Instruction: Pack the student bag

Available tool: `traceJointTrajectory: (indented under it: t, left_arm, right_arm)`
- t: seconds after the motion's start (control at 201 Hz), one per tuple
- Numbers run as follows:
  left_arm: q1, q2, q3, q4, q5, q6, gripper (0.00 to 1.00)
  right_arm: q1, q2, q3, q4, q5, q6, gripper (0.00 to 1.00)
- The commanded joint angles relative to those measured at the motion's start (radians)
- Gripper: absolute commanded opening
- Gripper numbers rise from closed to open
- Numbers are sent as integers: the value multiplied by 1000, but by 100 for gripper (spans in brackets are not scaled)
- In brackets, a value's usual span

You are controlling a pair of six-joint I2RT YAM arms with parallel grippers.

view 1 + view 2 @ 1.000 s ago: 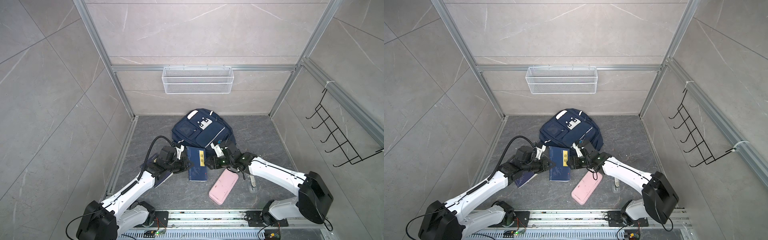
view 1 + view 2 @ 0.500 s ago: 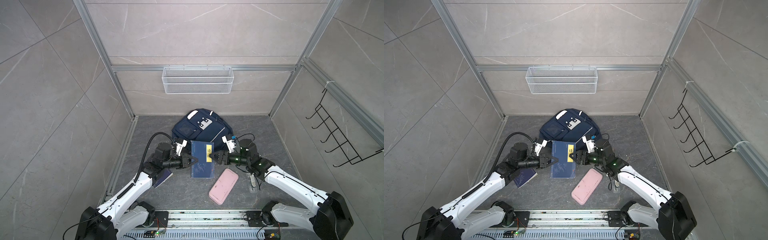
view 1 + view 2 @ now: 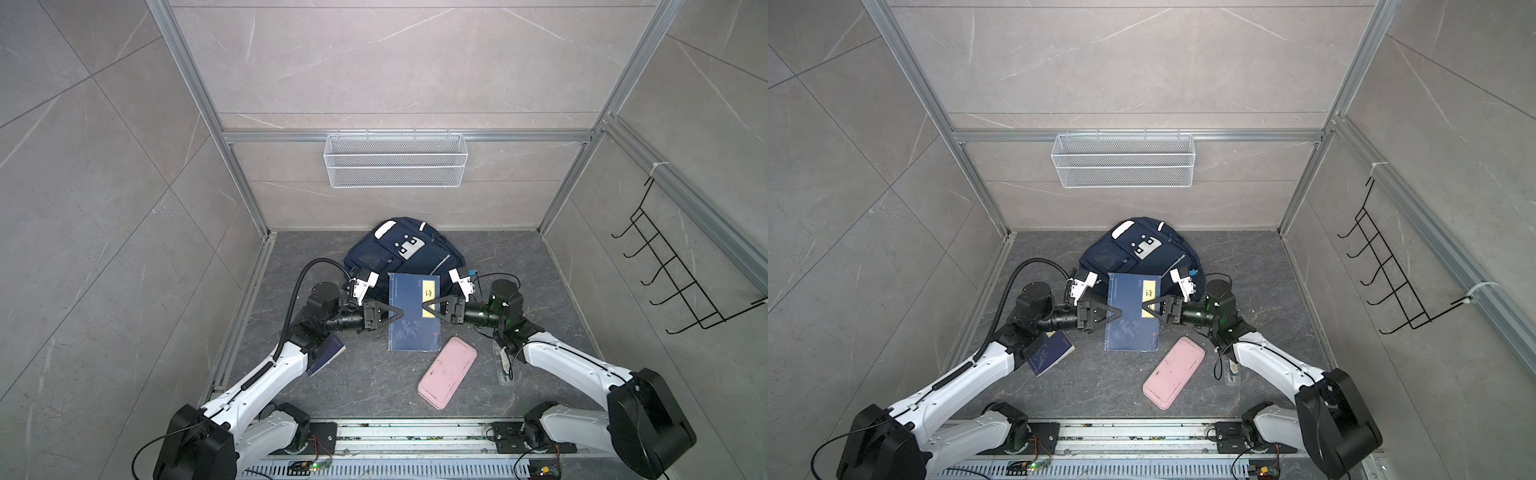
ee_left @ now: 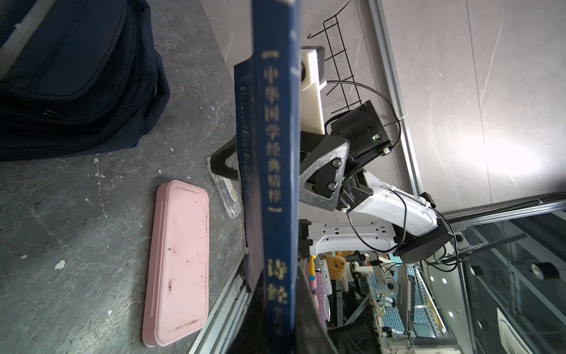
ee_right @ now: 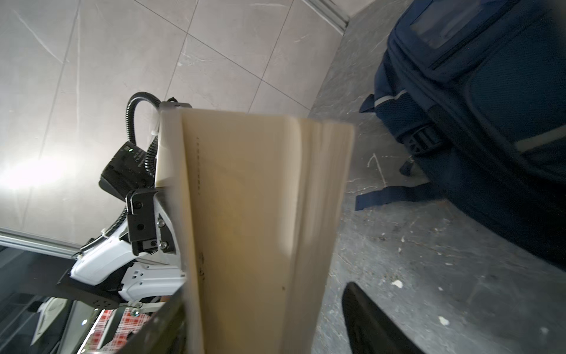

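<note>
Left gripper (image 3: 400,312): clenched on the spine edge of the book (image 3: 413,311), mid-frame in both top views. In the left wrist view the spine runs straight out from between the jaws.
Why this grip: my guess is that pinching the bound edge keeps the pages together, so the book rides flat, cover up, clear of the floor (image 3: 374,386).
Right gripper (image 3: 424,308): released. The jaws are spread and straddle the book's page edge from the opposite side. In the right wrist view one jaw stands apart from the pages.
Why it is there: probably to steady or take over the free edge, since a one-sided pinch lets a wide book sag.
Book: lifted, with its yellow label toward the right gripper. In the top views its upper edge overlaps the near side of the bag.
Bag (image 3: 405,253): upper centre of the floor, near the back wall and just above the book in the frame, front pocket up. I cannot tell whether the main opening is unzipped.
Case (image 3: 446,372): pink, flat on the floor to the lower right of the book, apart from both grippers.
Second book (image 3: 328,353): on the floor at lower left, partly under the left arm.
Step in hand: getting the book to the bag. Nothing looks packed yet.
</note>
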Motion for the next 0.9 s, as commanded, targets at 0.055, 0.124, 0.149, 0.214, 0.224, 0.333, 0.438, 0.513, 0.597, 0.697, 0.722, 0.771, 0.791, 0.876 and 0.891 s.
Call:
traceJointTrajectory:
  t: [0.055, 0.124, 0.149, 0.214, 0.224, 0.333, 0.438, 0.513, 0.597, 0.697, 0.722, 0.771, 0.791, 0.876, 0.891]
  left_arm:
    - [10, 35, 3, 173, 61, -57, 0]
    - [13, 47, 8, 181, 61, -58, 0]
    - [13, 52, 11, 181, 62, -57, 0]
    - [19, 60, 13, 181, 60, -55, 0]
    - [19, 62, 13, 181, 60, -55, 0]
    - [36, 73, -1, 179, 51, -57, 0]
    - [52, 78, -17, 175, 48, -60, 0]
    - [60, 77, -19, 155, 44, -50, 0]
    - [62, 77, -12, 94, 29, -19, 0]
    - [64, 80, -8, 69, 28, -3, 0]
    - [64, 81, -8, 69, 29, -3, 0]
    - [64, 83, -8, 68, 31, -3, 0]
    - [64, 82, -8, 67, 31, -3, 0]
    - [64, 81, -10, 68, 35, -3, 0]
    - [64, 81, -10, 67, 35, -3, 0]
  right_arm:
    - [-1, 101, -43, 414, -122, 240, 76]
    - [-1, 107, -48, 419, -124, 241, 76]
    - [0, 107, -49, 419, -126, 239, 75]
    - [-1, 102, -50, 419, -127, 243, 74]
    - [0, 101, -50, 418, -127, 243, 74]
    - [-1, 84, -49, 411, -120, 247, 67]
    - [-1, 65, -41, 384, -116, 240, 61]
    - [-1, 56, -31, 356, -114, 231, 57]
    - [-1, 45, -21, 320, -111, 213, 51]
    - [-1, 41, -5, 286, -107, 198, 44]
    - [-1, 41, 0, 273, -104, 193, 42]
    - [-1, 41, 11, 234, -99, 175, 37]
    - [-1, 41, 14, 219, -97, 167, 35]
    - [0, 37, 22, 185, -88, 147, 28]
    - [-1, 36, 23, 179, -87, 143, 27]
